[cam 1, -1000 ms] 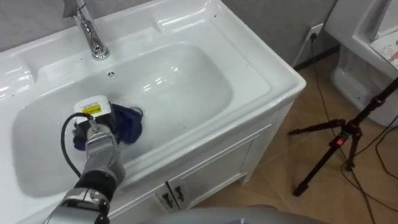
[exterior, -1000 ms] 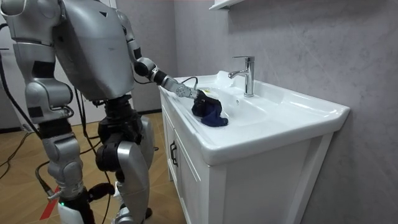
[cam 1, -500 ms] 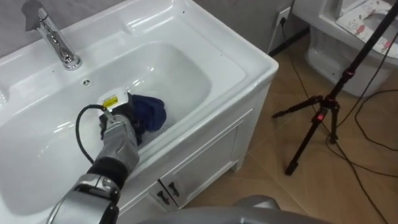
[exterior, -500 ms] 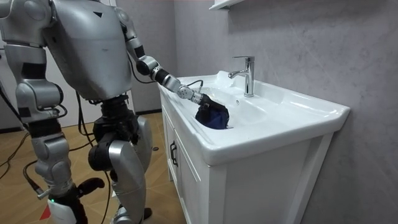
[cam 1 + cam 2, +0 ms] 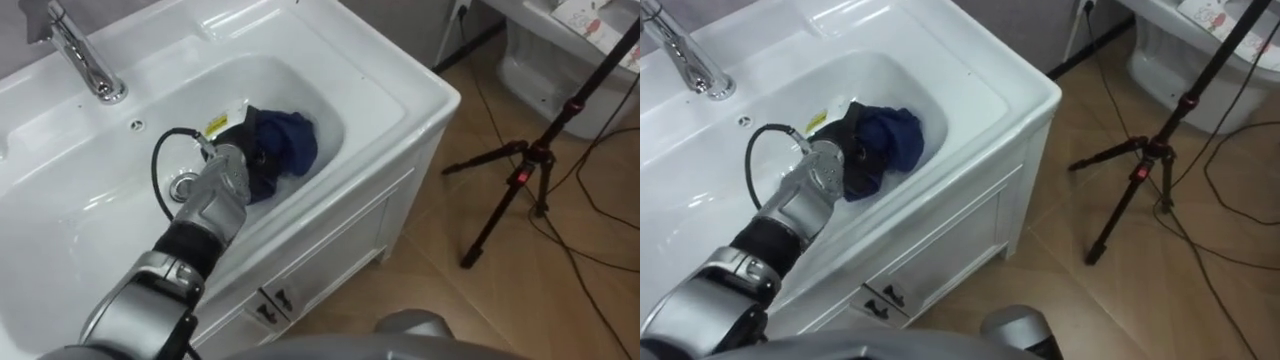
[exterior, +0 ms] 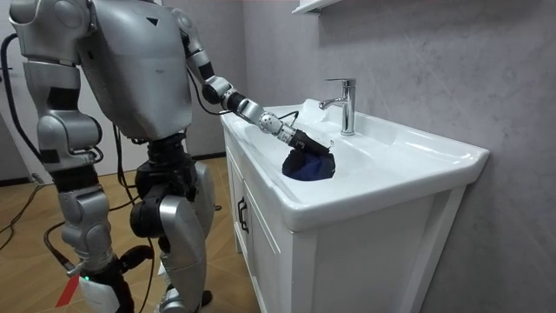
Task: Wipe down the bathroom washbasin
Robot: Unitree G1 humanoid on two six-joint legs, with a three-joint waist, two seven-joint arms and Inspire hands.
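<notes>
We see the dark blue cloth (image 5: 287,143) bunched in the bowl of the white basin (image 5: 405,95). It lies to the right of the faucet (image 5: 88,62) and nearer the robot than the faucet is, against the slope of the bowl farthest to the faucet's right. The left hand (image 5: 245,165) touches the cloth on its faucet-side edge. The arm reaches in from the robot's side of the faucet, passing over the drain (image 5: 183,186). Folds of cloth cover the front of the hand, so we cannot tell whether it is clamped on the fabric or only pressing it down. In the room view the robot stands before the cabinet (image 6: 261,235), across the bowl from the faucet.

We judge the wipe to be under way. The glaze does not show us how much of the bowl has been covered.

The cloth looks soft, limp and light, and it will likely fold over itself rather than hold a shape. The basin looks hard, smooth and slick, so we expect the cloth to slide easily and to slip out from under a light touch. We would take hold at the thick bunched middle, not a loose corner, and keep the palm pressing it flat against the glaze. The curved slope right of the faucet probably needs the wrist to tilt with it.
</notes>
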